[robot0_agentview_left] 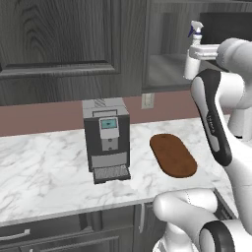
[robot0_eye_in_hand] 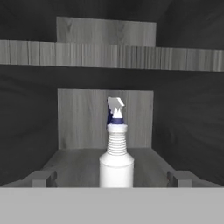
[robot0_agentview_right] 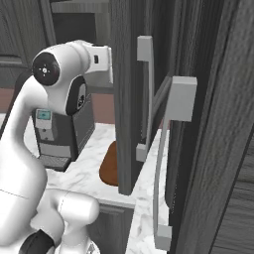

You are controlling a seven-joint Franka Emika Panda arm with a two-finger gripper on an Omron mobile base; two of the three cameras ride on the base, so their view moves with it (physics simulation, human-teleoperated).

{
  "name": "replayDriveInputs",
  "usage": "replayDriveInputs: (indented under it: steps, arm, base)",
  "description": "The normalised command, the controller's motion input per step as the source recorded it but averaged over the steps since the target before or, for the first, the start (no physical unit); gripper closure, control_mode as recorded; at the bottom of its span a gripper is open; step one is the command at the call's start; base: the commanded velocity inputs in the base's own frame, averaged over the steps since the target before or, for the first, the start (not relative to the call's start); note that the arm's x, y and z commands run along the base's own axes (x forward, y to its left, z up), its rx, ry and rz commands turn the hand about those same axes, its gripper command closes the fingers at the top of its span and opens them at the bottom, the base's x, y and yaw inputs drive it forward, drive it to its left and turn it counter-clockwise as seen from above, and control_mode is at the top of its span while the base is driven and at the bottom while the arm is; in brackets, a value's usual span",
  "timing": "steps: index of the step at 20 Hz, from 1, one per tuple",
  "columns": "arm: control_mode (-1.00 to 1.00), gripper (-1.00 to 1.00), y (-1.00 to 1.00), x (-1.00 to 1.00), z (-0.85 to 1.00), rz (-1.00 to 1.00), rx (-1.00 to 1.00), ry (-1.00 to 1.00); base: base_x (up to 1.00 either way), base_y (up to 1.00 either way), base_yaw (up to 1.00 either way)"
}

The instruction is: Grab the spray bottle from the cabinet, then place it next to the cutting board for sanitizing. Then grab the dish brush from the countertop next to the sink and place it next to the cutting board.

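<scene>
White ribbed spray bottle [robot0_eye_in_hand: 116, 164] with blue-and-white trigger head, upright on the grey shelf of the dark wood-grain cabinet [robot0_eye_in_hand: 26, 127], gripper [robot0_agentview_left: 193, 53] spread wide just before it, grasping nothing, oval reddish-brown cutting board [robot0_agentview_left: 173, 155] flat on veined marble countertop [robot0_agentview_left: 44, 172] near its front edge, beside boxy coffee machine [robot0_agentview_left: 106, 139].

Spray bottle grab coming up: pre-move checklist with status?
1. Spray bottle upright on the cabinet shelf: ok.
2. Bottle centred ahead of the hand: ok.
3. Hand open, fingers either side of bottle's line: ok.
4. Cabinet door swung open: ok.
5. Space beside the cutting board on the countertop: ok.
6. Gap left between fingers and bottle: ok.
</scene>
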Motion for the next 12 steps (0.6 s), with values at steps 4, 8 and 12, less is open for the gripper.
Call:
replayDriveInputs:
  steps: [4,8,12]
  arm:
    - [-1.0,-1.0,-0.15,0.3,-0.06,0.0,0.0,0.0]
    - [-1.0,-1.0,-0.05,0.25,-0.09,0.0,0.0,-0.01]
    - [-1.0,-1.0,-0.04,0.16,-0.18,0.0,0.01,-0.05]
  base:
    - [0.0,0.0,0.0]
    - [0.0,0.0,0.0]
    - [0.0,0.0,0.0]
